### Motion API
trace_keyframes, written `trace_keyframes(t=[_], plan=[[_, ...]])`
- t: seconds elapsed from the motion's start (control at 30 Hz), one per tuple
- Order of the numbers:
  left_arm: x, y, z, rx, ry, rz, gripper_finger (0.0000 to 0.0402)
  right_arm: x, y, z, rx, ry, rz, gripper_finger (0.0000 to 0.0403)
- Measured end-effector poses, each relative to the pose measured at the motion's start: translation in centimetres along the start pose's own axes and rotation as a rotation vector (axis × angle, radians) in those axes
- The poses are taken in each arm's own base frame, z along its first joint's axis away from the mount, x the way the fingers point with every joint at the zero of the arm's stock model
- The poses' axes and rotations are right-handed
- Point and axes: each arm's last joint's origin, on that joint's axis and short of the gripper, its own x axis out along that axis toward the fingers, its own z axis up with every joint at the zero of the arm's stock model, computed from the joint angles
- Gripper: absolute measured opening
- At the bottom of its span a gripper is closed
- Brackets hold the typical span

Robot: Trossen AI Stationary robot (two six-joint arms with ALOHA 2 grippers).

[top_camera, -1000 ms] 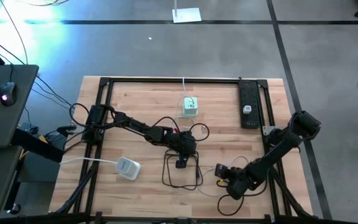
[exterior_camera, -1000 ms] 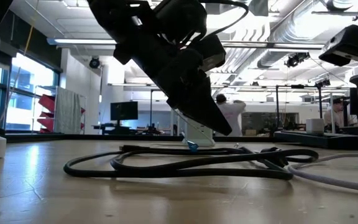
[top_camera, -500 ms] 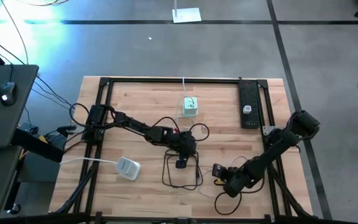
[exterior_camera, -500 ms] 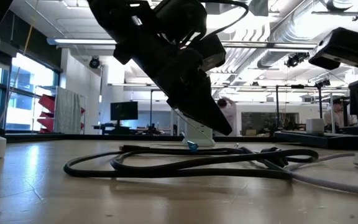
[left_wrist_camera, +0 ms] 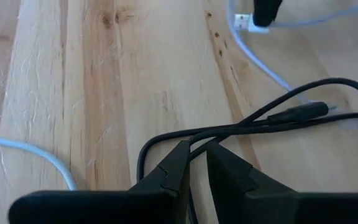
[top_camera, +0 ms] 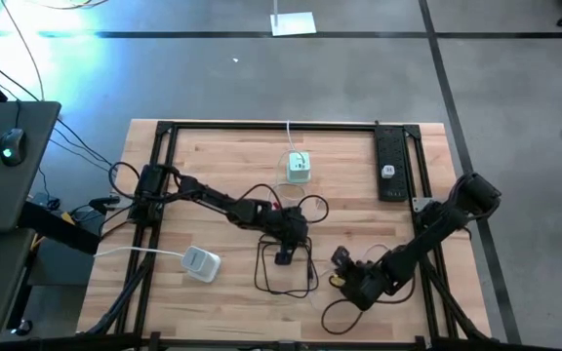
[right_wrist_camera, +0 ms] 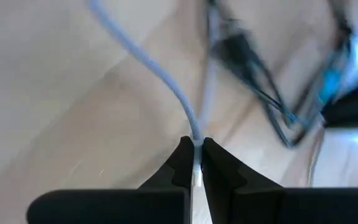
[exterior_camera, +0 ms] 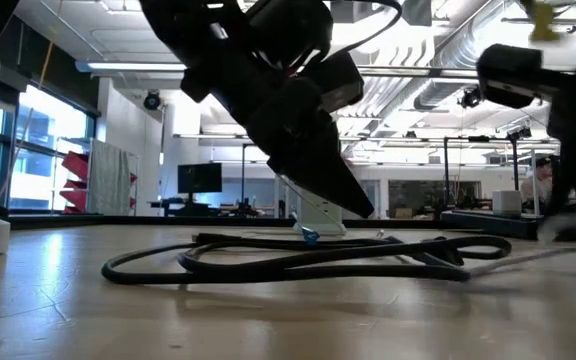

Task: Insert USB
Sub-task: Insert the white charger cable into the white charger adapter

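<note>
Your table carries a white charger block at its far middle and a power strip at the far right, and neither cable is plugged in yet, so you are only at the pick-up stage. The left gripper hovers empty above the looped black cable mid-table. The right gripper, low at the near right, is pressed together on the thin white USB cable, its plug hidden.

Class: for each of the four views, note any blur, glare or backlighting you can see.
High view: sharp, glare at top left. Low view: bright windows backlight the left arm, right side smeared. Left wrist view: crisp wood grain. Right wrist view: background streaked, white cable soft.
</note>
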Motion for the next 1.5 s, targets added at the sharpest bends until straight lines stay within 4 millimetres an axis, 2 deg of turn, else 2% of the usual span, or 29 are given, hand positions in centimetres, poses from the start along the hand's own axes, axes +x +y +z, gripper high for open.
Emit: trace_keyframes(t=[0.07, 0.2, 0.33, 0.43, 0.6, 0.73, 0.87, 1.03, 1.3, 1.5], plan=[[0.0, 0.0, 0.0, 0.005, 0.001, 0.015, 0.0035, -0.7, -0.2, -0.1, 0.078, -0.004, -0.042, 0.0001], [0.0, 0.1, 0.3, 0.005, -0.026, 0.043, 0.0035, -2.6, -0.1, -0.2, 0.095, -0.032, -0.061, 0.0], [0.0, -0.7, 1.4, 0.036, -0.14, -0.006, 0.0035, -4.8, -1.0, -0.4, 0.177, -0.091, -0.048, 0.0], [-0.2, -1.9, 2.2, 0.103, -0.225, -0.071, 0.0035, -6.3, -1.8, -2.3, 0.312, -0.211, -0.092, 0.0], [-0.3, -3.6, 2.8, 0.191, -0.298, -0.105, 0.0035, -8.1, -2.4, -6.8, 0.503, -0.56, -0.147, 0.0], [-0.4, -4.2, 3.2, 0.252, -0.338, -0.087, 0.0035, -8.7, -3.0, -9.3, 0.593, -0.794, -0.165, 0.0], [-0.8, -3.8, 4.1, 0.226, -0.43, 0.041, 0.0035, -9.2, -3.4, -10.3, 0.601, -0.919, -0.178, 0.0], [-0.9, -2.8, 5.1, 0.252, -0.571, 0.124, 0.0053, -9.1, -3.9, -10.1, 0.618, -0.937, -0.207, 0.0], [0.3, -0.8, 6.5, 0.254, -0.635, 0.189, 0.0125, -8.3, -4.2, -9.6, 0.617, -0.928, -0.23, 0.0], [1.3, -0.9, 7.3, 0.302, -0.646, 0.201, 0.0131, -8.0, -4.4, -9.5, 0.602, -0.919, -0.256, 0.0]])
